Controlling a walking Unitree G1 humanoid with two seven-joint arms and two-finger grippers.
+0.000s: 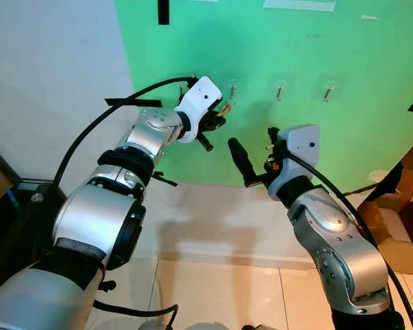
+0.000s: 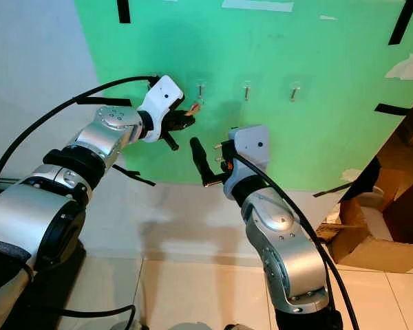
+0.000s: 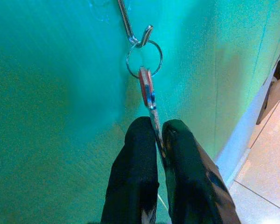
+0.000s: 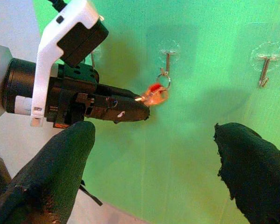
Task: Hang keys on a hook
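Red-headed key [image 3: 146, 87], ring [image 3: 144, 59] on hook [image 3: 139, 37]

The green wall panel [image 1: 316, 137] ahead of me carries four small hooks in a row, the leftmost partly hidden behind my left gripper. My key ring [image 3: 144, 58] hangs on the second hook from the left.

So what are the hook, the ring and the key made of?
The hook and the ring look like shiny silver metal; both glint in the light. The key, held in the left pincer, has a glinting metal blade and a red head, perhaps a plastic cover. The hook's clear base, seen from the right wrist, looks like plastic.
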